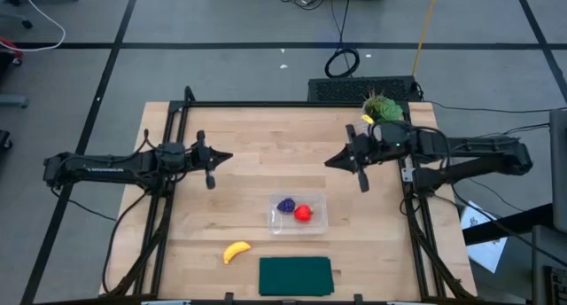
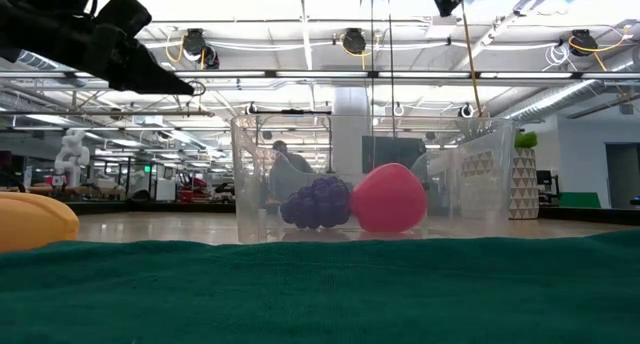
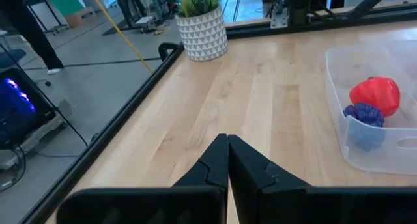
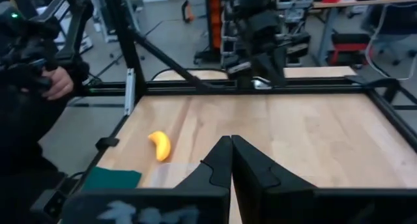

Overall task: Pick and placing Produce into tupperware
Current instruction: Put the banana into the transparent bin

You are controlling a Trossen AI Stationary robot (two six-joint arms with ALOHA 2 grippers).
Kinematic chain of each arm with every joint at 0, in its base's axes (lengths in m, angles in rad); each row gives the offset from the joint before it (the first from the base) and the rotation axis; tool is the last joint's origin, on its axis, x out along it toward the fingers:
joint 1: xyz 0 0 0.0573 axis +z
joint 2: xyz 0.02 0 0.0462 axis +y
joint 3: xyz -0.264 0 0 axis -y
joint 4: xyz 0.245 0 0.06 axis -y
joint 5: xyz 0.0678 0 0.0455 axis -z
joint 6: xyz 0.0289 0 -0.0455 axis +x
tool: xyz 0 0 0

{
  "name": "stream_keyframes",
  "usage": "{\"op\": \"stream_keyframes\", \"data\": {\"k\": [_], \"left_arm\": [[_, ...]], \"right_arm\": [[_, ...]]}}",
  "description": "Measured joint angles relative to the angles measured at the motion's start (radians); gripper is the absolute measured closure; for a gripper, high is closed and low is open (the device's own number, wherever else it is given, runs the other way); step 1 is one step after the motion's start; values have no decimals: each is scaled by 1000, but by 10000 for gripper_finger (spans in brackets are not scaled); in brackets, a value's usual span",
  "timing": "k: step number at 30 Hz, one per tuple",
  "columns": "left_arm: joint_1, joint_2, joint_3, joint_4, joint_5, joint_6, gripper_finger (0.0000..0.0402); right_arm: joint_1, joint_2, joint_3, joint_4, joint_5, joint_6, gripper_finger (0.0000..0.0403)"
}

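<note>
The clear tupperware (image 1: 319, 201) stands on the wooden table, near its middle. A purple grape cluster (image 1: 286, 205) and a red strawberry (image 1: 303, 214) lie side by side on its floor; the low view shows them through its wall (image 2: 470, 184). The yellow banana (image 1: 236, 251) lies on its side on the bare wood, near-left of the container. My left gripper (image 1: 229, 156) hangs shut above the table's left half, touching nothing. My right gripper (image 1: 328, 161) hangs shut above the table, on the far side of the container, and it holds nothing.
A flat dark green mat (image 1: 295, 276) lies at the near edge. A potted plant (image 1: 383, 105) stands at the far right corner. A black frame rail (image 1: 266, 104) runs around the table. A person's hand (image 4: 55, 81) shows beyond the table's near side.
</note>
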Motion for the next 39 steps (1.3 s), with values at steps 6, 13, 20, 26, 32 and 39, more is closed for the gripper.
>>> {"op": "stream_keyframes", "data": {"k": [6,13,20,26,32,39], "left_arm": [[0,15,0,13,-1,-2,394],[0,16,0,19,-1,0,394],[0,16,0,23,-1,3,394],[0,16,0,23,0,2,394],[0,16,0,24,-1,3,394],[0,16,0,23,-1,3,394]], "right_arm": [[-38,-97,-80,42,-1,-23,403],[-75,-199,-200,148,-2,-14,403],[-127,-295,-321,216,-2,-3,403],[-167,-362,-398,268,-2,11,403],[-168,-403,-485,341,-2,11,403],[-168,-412,-608,509,3,31,403]]}}
